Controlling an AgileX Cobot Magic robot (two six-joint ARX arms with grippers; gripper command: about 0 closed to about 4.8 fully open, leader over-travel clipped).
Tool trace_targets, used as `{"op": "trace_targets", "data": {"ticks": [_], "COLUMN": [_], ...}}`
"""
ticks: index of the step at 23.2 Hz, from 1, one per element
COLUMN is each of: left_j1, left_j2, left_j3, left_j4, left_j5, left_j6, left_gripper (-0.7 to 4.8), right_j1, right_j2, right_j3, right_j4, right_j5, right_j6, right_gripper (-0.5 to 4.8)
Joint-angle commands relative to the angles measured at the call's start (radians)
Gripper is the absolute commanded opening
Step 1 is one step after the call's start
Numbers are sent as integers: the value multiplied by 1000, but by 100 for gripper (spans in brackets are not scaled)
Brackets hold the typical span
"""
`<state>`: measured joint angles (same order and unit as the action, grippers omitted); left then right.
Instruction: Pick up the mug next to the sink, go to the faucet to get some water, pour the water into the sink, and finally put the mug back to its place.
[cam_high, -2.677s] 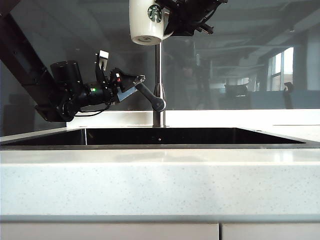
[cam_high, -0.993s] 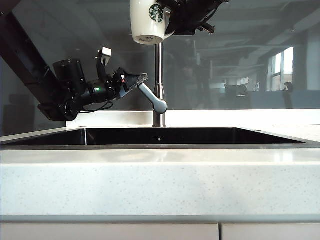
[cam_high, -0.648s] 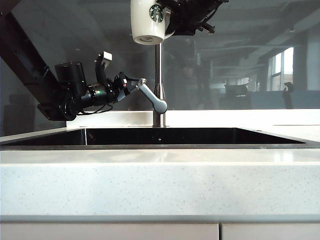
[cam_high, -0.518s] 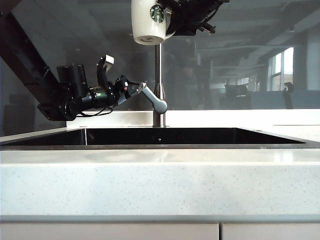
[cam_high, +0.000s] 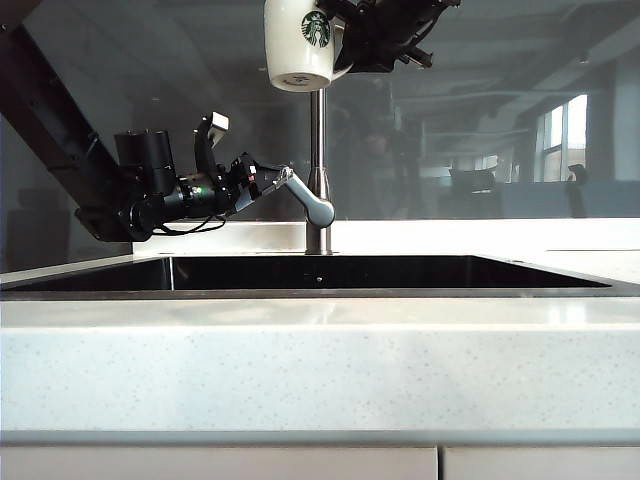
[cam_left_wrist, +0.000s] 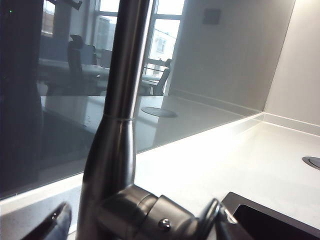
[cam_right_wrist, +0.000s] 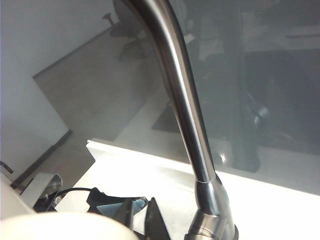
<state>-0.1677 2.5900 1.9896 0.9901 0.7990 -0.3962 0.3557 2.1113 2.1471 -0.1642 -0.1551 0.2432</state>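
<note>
A: Progress? The Starbucks mug is seen lifted, held at 12 o'clock of the exterior view by its handle in the right gripper, jaws clamped shut, in front of the upper faucet pipe

B: So pickup is judged done. The left gripper is set at 9 o'clock of the faucet pipe, jaws spread wide around the lever handle; no firm grip can be confirmed

A: No water stream is visible. Filling, pouring into the sink and returning the mug are left
</note>
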Motion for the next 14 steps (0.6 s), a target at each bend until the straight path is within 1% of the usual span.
{"op": "trace_targets", "data": {"ticks": [1,4,8,10,12,13,14], "left_j1": [0,0,-1,-1,-2,-2,-2], "left_j2": [-6,-6,-6,-6,-6,-6,-6], "left_j3": [4,4,4,4,4,4,4], "left_j4": [13,13,13,12,6,-13,-19], "left_j5": [-3,-3,-5,-22,-69,-125,-157], "left_j6": [5,9,36,50,69,101,117], "left_gripper": [364,364,364,364,363,364,364], "right_j1": [2,2,2,2,2,2,2], "right_j2": [-22,-22,-22,-22,-22,-22,-22], "right_j3": [14,14,14,14,14,14,14], "right_j4": [68,63,63,62,62,62,62], "right_j5": [-4,-4,-4,-4,-5,-5,-5], "right_j6": [18,18,18,18,18,18,18], "right_gripper": [-9,-9,-9,-9,-9,-9,-9]}}
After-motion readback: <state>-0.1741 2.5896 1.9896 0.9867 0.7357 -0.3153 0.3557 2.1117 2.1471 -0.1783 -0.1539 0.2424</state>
